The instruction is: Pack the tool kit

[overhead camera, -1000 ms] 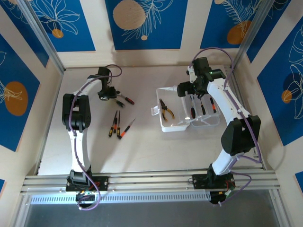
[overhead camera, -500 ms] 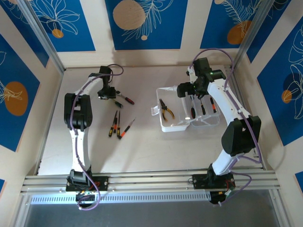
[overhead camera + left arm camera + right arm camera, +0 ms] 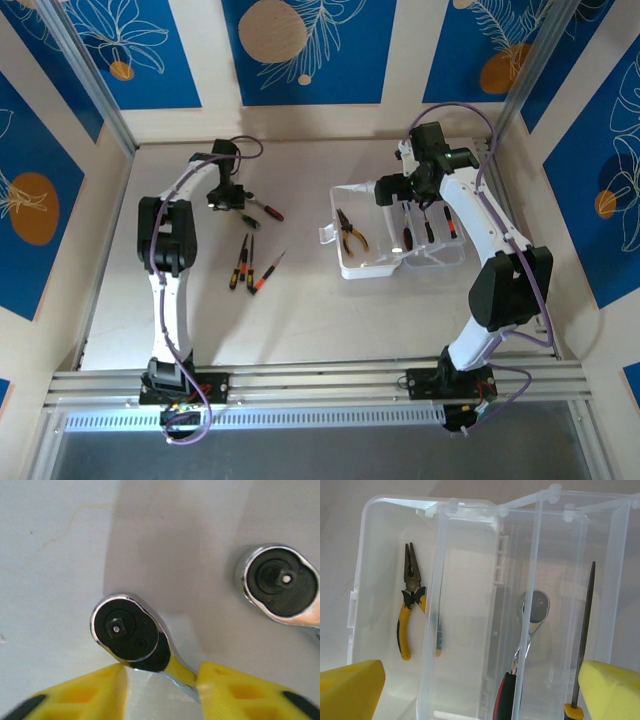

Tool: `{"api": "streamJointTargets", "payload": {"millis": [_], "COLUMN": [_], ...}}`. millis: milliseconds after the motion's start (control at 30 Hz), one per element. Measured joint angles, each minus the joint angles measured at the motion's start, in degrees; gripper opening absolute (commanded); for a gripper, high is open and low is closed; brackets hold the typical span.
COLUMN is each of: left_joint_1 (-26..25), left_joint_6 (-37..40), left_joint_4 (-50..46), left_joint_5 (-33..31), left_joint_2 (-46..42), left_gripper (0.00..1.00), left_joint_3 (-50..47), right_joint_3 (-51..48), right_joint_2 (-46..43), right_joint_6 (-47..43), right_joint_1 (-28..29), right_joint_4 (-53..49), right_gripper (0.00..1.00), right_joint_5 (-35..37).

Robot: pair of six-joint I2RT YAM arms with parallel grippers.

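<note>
Below the right gripper, the translucent case of the tool kit is being hovered over, its lid lying open. The jaws are being held at their widest, and nothing is being gripped or touched. Across the table, well apart from that gripper, the left gripper is being held low over a ratchet wrench. Its yellow fingers are being held narrowly apart astride the wrench's chrome neck. One finger is being touched by the neck, while a strip of bare table is showing beside the other, so no full grip is being made.

From the right wrist, yellow-handled pliers are being shown lying flat in the case, under one side of the gripper. Through the clear lid, a second ratchet with a red-and-black handle and a thin dark shaft with an orange handle are being shown under the other side.

From above, four slim screwdrivers are being shown loose on the table, nearer the bases than the left gripper. From the left wrist, another ratchet head is being shown just beyond the fingertips.
</note>
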Motion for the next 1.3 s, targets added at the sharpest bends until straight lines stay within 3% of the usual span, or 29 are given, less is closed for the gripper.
{"api": "streamJointTargets", "payload": {"millis": [233,467,867,1133,1300], "left_joint_1": [-0.76,-0.76,-0.79,-0.79,-0.76], "left_joint_6": [0.52,1.79,2.03,1.46,0.35], "left_joint_4": [-1.14,-1.77,-4.13,-6.54,-6.67], "left_joint_5": [-0.20,-1.01,-1.46,2.40,3.34], "left_joint_2": [0.07,0.15,0.63,1.66,1.62], "left_gripper": [0.20,0.37,0.37,0.50,0.48], "left_joint_3": [0.35,0.35,1.38,1.36,1.03], "right_joint_3": [0.00,0.00,-0.61,-1.57,-2.27], "right_joint_2": [0.00,0.00,-0.13,-0.35,-0.87], "right_joint_6": [-0.02,-0.02,-0.02,-0.02,-0.02], "right_joint_1": [-0.11,-0.26,-0.42,-0.55,-0.74], "right_joint_4": [0.00,0.00,0.11,0.50,1.03], "right_gripper": [0.99,0.99,0.99,0.99,0.99], "right_joint_5": [-0.44,-0.66,-1.07,-1.73,-2.12]}}
